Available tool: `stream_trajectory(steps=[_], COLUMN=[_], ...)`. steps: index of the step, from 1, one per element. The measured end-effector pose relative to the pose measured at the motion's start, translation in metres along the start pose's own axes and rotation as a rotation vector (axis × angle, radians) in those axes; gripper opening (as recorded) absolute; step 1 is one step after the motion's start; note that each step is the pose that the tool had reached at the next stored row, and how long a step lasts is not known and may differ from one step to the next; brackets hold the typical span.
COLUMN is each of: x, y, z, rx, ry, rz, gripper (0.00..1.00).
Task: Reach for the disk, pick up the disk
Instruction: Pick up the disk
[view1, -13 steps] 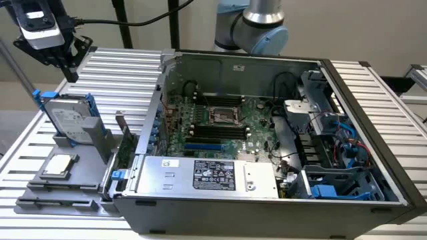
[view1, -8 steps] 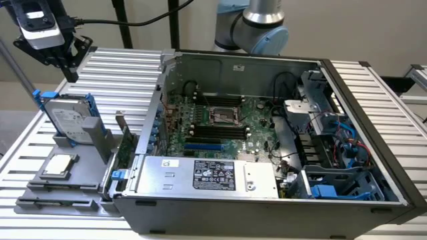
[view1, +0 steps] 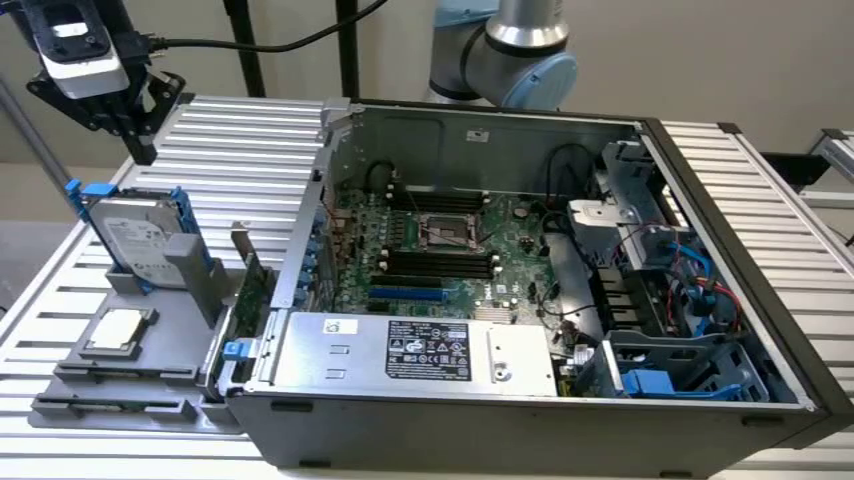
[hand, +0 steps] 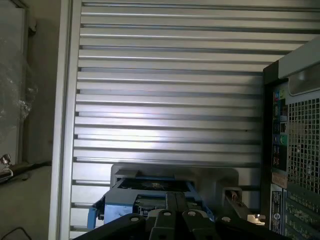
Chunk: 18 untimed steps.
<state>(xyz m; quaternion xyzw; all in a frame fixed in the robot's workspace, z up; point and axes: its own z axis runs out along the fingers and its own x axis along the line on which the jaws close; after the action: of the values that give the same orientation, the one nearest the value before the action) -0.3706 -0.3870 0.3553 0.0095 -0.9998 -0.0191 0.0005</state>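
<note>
The disk (view1: 134, 238) stands upright in a grey holder (view1: 200, 275) at the exterior view's left, a silver-grey drive with a white label in a bright blue carrier. My gripper (view1: 140, 148) hangs above and behind it, apart from it, with nothing held. In the wrist view the disk (hand: 150, 192) shows edge-on below the gripper (hand: 176, 199), whose two fingers stand side by side, shut.
An open computer case (view1: 747, 230) takes up the middle and right, with a silver box with black label (view1: 427, 350) at its front. A small square chip (view1: 118, 328) lies on a grey tray. A card (view1: 248, 285) stands beside the holder. The case's rear (hand: 295, 140) borders the slatted table (hand: 165, 100).
</note>
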Motion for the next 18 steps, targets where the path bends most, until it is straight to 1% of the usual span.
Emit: stream_trajectory(steps=[1, 3, 6, 13, 14, 18], x=[0.000, 0.005, 0.018, 0.050, 0.052, 0.053], y=[-0.0005, -0.0037, -0.0077, -0.0120, -0.0122, -0.0123], z=[0.0000, -0.0001, -0.0002, 0.0003, 0.0003, 0.0003], rx=[0.0001, 0.0000, 0.0001, 0.0000, 0.0000, 0.0002], ry=[0.0001, -0.0001, -0.0002, -0.0002, -0.0003, -0.0004], rz=[0.000, 0.000, 0.000, 0.000, 0.000, 0.000], gripper=[0.11, 0.11, 0.11, 0.11, 0.11, 0.11])
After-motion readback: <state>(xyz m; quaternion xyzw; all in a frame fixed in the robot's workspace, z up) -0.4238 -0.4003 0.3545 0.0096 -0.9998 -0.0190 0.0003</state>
